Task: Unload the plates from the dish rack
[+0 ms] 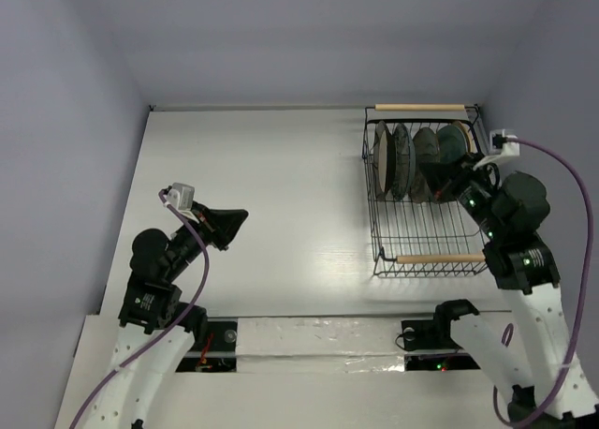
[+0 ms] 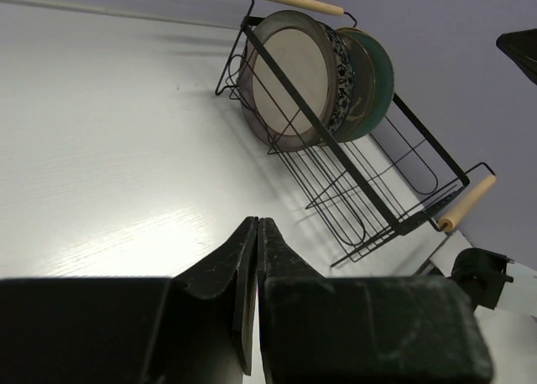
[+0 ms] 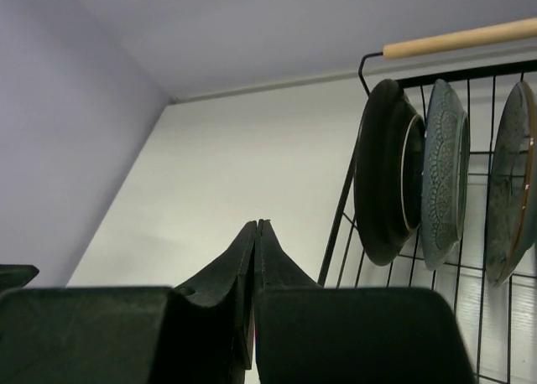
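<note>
I'm seeing plates (image 1: 412, 157) standing on edge in dish rack (image 1: 421, 237), far right of desk (image 1: 271, 176). Left tool (image 2: 258, 223) hanging over desk, pressed together, empty. Right tool (image 3: 258, 225) hovering by rack, pressed together, empty.

A robotics lab test cell: plain lavender panels (image 1: 65, 120) box in a white surface (image 1: 271, 195), the left arm (image 1: 164, 260) and right arm (image 1: 519, 232) are bolted along its taped near edge, a purple cable (image 1: 533, 143) loops from the right wrist, and a dish rack (image 1: 440, 258) stands on it.
</note>
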Controlling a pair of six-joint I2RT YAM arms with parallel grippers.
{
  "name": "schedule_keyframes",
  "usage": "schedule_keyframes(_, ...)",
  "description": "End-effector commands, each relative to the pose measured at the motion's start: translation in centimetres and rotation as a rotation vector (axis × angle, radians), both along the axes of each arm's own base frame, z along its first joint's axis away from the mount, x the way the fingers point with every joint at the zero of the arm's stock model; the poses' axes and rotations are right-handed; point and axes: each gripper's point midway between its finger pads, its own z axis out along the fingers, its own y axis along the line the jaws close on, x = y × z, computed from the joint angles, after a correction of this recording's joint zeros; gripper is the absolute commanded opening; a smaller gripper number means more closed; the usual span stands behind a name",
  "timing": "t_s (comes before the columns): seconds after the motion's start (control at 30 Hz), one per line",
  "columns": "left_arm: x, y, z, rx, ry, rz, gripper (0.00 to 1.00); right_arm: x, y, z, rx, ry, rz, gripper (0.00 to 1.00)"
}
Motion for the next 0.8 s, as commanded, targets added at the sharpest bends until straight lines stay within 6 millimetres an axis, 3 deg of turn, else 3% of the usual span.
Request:
schedule_keyframes(0.0,0.3,0.5,1.6,0.016,-0.053,0.028,0.00,2.5,0.4,-0.1,-0.077,0.038,-0.096,0.00)
schedule_keyframes(0.03,0.3,0.4,1.5,0.018,-0.051,0.028,0.01,3.1,0.7,0.1,-0.106,0.045,-0.119,0.00)
schedule_keyframes(0.1,0.4,0.5,1.4,0.020,-0.045,0.032,0.09,4.3,1.3,-1.3,-0.185,0.109,-0.178,0.01)
schedule_keyframes(0.13,0.4,0.5,1.2,0.019,-0.042,0.035,0.16,5.8,1.7,-2.0,-0.227,0.146,-0.205,0.06)
schedule_keyframes(0.17,0.4,0.5,1.1,0.018,-0.040,0.031,0.21,6.5,0.9,-2.5,-0.277,0.168,-0.263,0.14)
schedule_keyframes(0.2,0.4,0.4,1.2,0.016,-0.043,0.029,0.24,7.3,0.7,-2.8,-0.308,0.184,-0.290,0.37)
schedule_keyframes(0.23,0.4,0.4,1.0,0.018,-0.038,0.028,0.28,8.5,0.7,-4.0,-0.360,0.218,-0.313,0.44)
schedule_keyframes(0.3,0.4,0.4,1.0,0.016,-0.037,0.027,0.30,9.7,-0.3,-3.1,-0.396,0.222,-0.391,0.60)
schedule_keyframes(0.47,0.4,0.4,1.2,0.013,-0.043,0.029,0.33,12.6,-0.1,-4.6,-0.512,0.282,-0.432,0.62)
schedule_keyframes(0.77,0.5,0.5,0.9,0.015,-0.032,0.035,0.38,17.2,0.1,-10.7,-0.724,0.431,-0.515,0.54)
